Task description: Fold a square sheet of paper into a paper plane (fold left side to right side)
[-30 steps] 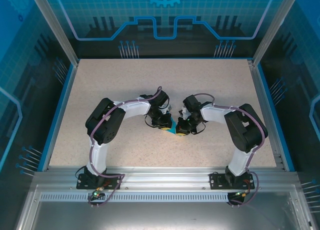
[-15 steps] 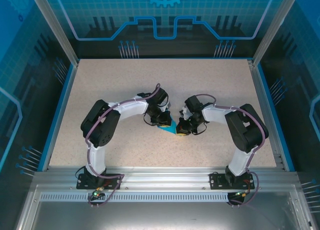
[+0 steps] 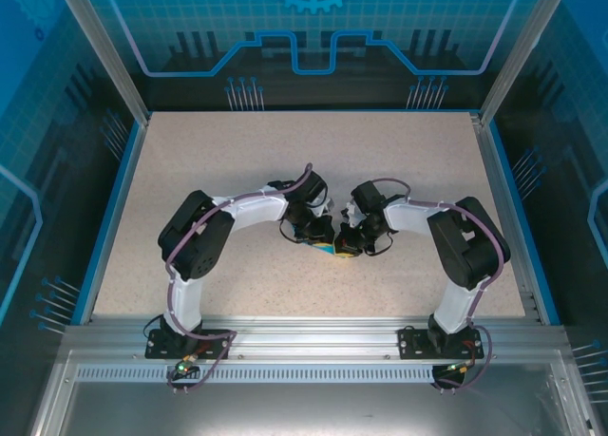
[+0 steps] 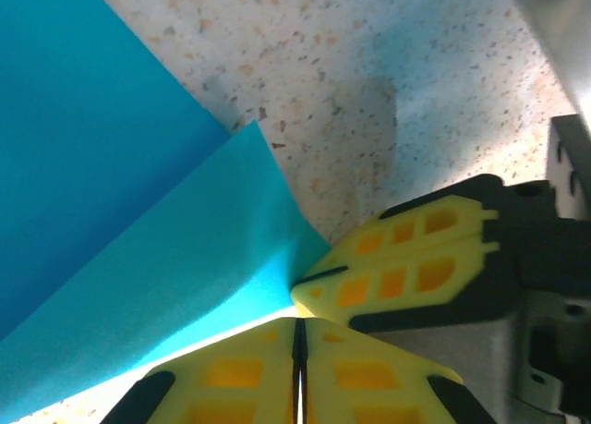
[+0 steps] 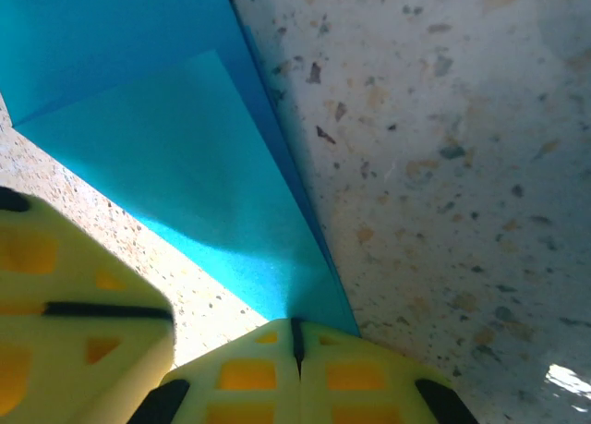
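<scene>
Left wrist view: two pairs, left fingers (image 4: 231, 373) and right fingers (image 4: 406, 267), only the right ones pinching one corner of the single folded cyan-blue sheet of paper (image 4: 138, 212).

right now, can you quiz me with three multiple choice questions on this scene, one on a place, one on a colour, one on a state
1. Where is the blue paper?
A. mid-table, at the tips of the left claw and right claw
B. at the far left corner
C. off the table

2. What colour are the claw fingers?
A. red
B. yellow
C. white

3. How do the right claw's jaws stand?
A. wide open
B. half open
C. shut

Answers: 1 A, both wrist views show paper at the fingertips; 2 B, they are yellow with black trim; 3 C, they meet along a thin seam.
</scene>
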`<action>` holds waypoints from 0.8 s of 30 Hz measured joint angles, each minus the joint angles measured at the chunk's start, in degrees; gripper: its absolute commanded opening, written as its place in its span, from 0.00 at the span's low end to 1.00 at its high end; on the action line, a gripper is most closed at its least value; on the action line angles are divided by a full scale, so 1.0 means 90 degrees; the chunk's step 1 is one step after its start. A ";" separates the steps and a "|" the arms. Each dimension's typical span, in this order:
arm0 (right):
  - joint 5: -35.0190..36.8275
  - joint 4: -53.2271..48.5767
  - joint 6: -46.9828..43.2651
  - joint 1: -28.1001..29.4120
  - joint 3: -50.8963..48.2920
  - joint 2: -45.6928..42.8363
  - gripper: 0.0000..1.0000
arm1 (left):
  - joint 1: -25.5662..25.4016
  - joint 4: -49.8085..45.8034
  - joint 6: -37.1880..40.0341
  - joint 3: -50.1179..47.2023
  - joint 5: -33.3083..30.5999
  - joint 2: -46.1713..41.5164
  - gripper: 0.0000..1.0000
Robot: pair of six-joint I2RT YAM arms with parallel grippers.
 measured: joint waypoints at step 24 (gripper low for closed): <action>0.0027 -0.0002 0.0005 0.0000 -0.0005 0.0000 0.00 | 0.0102 -0.0061 -0.0015 -0.0092 -0.0063 0.0304 0.11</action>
